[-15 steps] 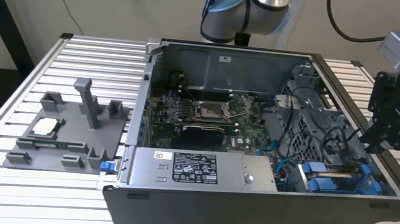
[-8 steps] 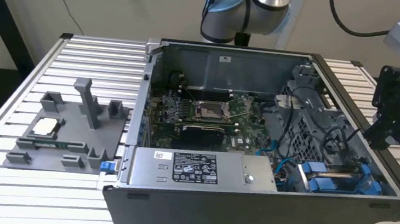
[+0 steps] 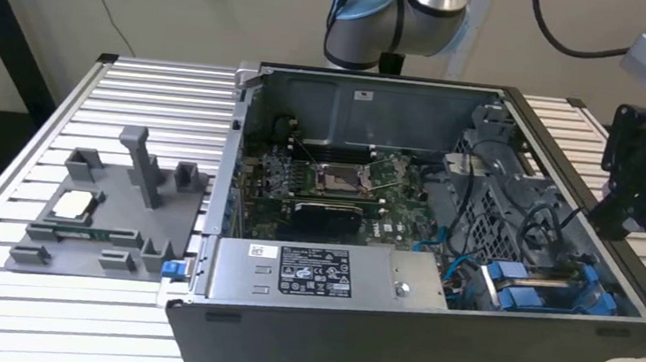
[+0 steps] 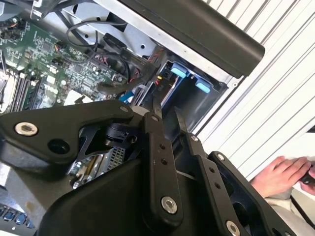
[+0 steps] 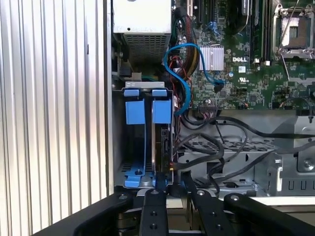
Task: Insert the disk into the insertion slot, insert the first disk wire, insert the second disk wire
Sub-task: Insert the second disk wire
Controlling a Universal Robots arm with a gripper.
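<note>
Disk (image 5: 162, 147) sits edge-on in insertion slot (image 5: 133, 147) nr surface's (image 5: 49, 123) edge, blk wires (image 5: 206, 152) beside it. Gripper (image 5: 173, 186) hovers nr disk's end; jaws' state: part open.

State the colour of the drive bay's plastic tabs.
Bright blue tabs, clearest in the first wrist view.

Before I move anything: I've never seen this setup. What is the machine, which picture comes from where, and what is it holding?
It is one robot arm with a black pincer, at an open computer case on a slatted metal table. The exterior view looks on from off the arm; both wrist views ride on it and look past the pincer. In the first wrist view it hangs by the disk, which stands in its slot. It holds nothing.
</note>
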